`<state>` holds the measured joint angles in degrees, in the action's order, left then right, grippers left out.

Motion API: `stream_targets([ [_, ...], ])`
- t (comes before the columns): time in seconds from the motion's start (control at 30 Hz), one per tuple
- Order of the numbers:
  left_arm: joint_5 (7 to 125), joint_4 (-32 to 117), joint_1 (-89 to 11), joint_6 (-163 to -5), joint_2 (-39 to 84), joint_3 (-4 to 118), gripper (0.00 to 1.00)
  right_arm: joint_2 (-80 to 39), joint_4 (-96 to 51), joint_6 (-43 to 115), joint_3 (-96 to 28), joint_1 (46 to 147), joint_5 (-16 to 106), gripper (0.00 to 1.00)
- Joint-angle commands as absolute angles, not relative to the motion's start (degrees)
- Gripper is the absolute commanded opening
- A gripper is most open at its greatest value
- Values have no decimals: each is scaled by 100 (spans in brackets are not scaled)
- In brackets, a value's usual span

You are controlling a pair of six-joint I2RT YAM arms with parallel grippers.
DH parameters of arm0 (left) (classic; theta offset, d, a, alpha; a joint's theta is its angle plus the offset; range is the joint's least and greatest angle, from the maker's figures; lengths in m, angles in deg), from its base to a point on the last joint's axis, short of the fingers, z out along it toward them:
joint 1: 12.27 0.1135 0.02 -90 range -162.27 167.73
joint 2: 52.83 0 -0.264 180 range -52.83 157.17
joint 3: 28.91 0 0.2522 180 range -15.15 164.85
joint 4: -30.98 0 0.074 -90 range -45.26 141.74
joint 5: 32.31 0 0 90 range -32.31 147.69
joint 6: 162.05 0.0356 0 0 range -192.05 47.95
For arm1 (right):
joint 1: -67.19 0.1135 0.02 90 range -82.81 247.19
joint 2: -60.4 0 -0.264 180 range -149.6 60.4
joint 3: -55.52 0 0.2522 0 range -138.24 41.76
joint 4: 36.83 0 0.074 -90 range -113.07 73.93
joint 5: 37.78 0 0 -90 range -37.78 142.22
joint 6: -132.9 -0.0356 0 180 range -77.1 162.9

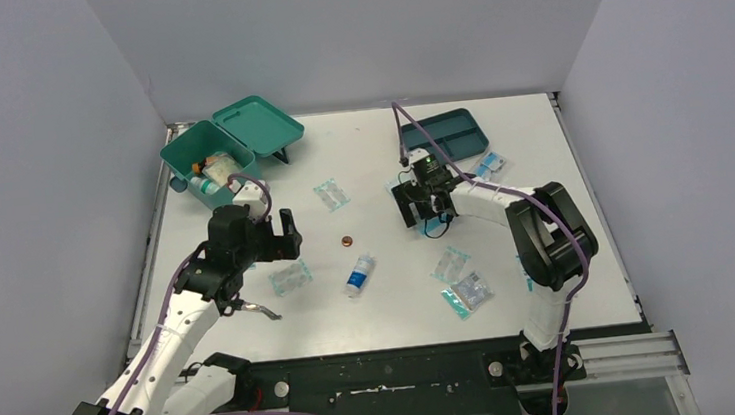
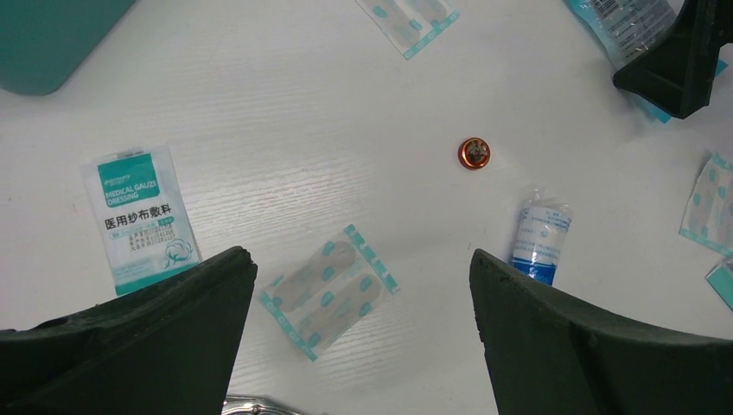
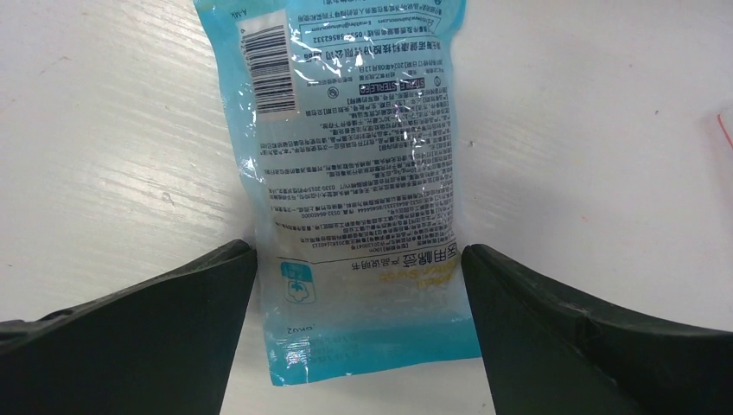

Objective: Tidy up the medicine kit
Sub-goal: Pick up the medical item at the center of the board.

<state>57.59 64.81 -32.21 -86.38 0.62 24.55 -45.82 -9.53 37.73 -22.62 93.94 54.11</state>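
Squaring the wide-open right gripper [image 3: 356, 251] over the blue cotton-swab packet [image 3: 346, 130], we should press down to the worktop [image 1: 370, 167] before closing across its narrow width, as slack film may slip. Our left gripper [image 2: 361, 259] hangs open above a plaster packet [image 2: 328, 290]; the medicine kit [image 1: 234, 142] stands lid-open, far left
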Motion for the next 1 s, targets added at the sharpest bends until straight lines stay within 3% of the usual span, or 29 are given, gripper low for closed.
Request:
stream_targets([
  [0.0, 5613, 6416, -3248, -8576, 16, 2746, 92, -4593, -1091, 3951, -2224, 9452, 5400, 92],
  [0.63, 5621, 6406, -3246, -8670, 137, 2717, 80, -3803, -1301, 3246, -1531, 9923, 5368, 63],
  [0.97, 6024, 6463, -3239, -9088, 99, 2812, 75, -3461, -1536, 2922, -1271, 10112, 5260, 57],
])
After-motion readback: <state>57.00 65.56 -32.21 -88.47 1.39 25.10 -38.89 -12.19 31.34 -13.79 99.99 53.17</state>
